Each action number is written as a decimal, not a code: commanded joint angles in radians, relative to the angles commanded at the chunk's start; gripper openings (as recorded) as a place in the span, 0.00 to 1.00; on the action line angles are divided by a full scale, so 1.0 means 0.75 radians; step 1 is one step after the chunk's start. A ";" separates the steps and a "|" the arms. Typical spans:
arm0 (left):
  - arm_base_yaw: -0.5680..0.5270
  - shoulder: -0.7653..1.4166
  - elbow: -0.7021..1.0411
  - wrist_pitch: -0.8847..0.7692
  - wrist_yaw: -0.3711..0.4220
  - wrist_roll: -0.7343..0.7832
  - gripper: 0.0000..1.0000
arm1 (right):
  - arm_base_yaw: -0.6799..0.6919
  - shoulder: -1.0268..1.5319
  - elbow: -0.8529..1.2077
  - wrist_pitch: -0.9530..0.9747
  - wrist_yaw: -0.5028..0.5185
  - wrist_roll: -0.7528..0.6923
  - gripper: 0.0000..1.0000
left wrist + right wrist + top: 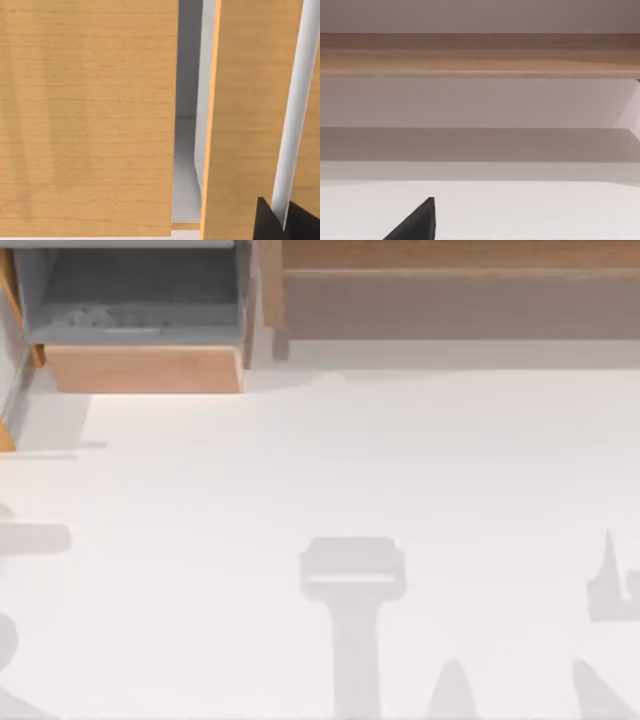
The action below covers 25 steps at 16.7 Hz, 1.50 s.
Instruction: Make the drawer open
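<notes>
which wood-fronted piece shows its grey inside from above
The box with the pale tan front, top left: its grey-lined inside lies open to view. The drawer at the left edge is an orange-brown sliver.

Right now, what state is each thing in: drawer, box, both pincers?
drawer: at the table's left edge, cut off by the frame; how far out cannot be told.
grey-lined box: top open, grey inside showing.
left pincer: close against the wood panels.
right pincer: low over the table, facing the long wooden ledge.

Black angular jaws, matte, pointed tips
</notes>
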 joint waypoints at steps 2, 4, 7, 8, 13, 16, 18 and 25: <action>0.035 -0.022 -0.046 0.034 0.038 0.003 0.00 | 0.000 0.000 0.000 0.000 0.000 0.000 1.00; 0.074 -0.045 -0.124 0.070 0.074 0.004 0.00 | 0.000 0.000 0.000 0.000 0.000 0.000 1.00; 0.138 -0.083 -0.258 0.130 0.134 0.005 0.00 | 0.000 0.000 0.000 0.000 0.000 0.000 1.00; 0.157 -0.101 -0.277 0.151 0.154 0.006 0.00 | 0.000 0.000 0.000 0.000 0.000 0.000 1.00; 0.166 -0.110 -0.283 0.161 0.164 0.008 0.08 | 0.000 0.000 0.000 0.000 0.000 0.000 1.00; 0.166 -0.110 -0.283 0.161 0.164 0.008 0.30 | 0.000 0.000 0.000 0.000 0.000 0.000 1.00; 0.166 -0.110 -0.283 0.161 0.164 0.008 0.45 | 0.000 0.000 0.000 0.000 0.000 0.000 1.00; 0.166 -0.110 -0.283 0.161 0.164 0.008 0.98 | 0.000 0.000 0.000 0.000 0.000 0.000 1.00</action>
